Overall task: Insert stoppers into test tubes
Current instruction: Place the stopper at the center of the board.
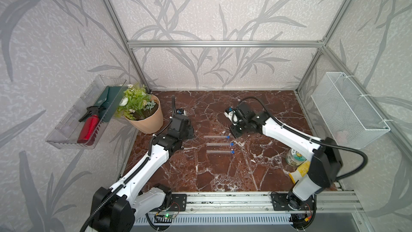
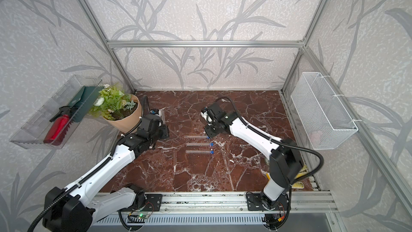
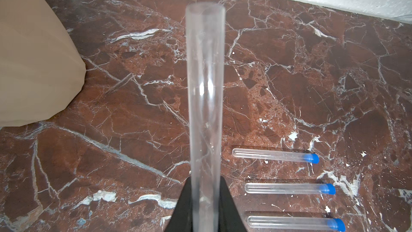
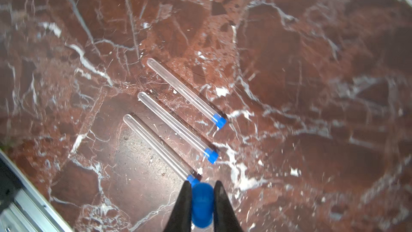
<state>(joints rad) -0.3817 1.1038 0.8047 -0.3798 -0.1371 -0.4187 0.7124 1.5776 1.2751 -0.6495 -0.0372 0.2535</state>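
L gripper clamps open test tube; R gripper pinches blue stopper. Next: align w/ mouth, press in.

The left hand is clamped on a clear, unstoppered test tube that juts out over the red marble bench, where three more tubes lie side by side, each plugged with a blue stopper, and a beige pot stands across from them.
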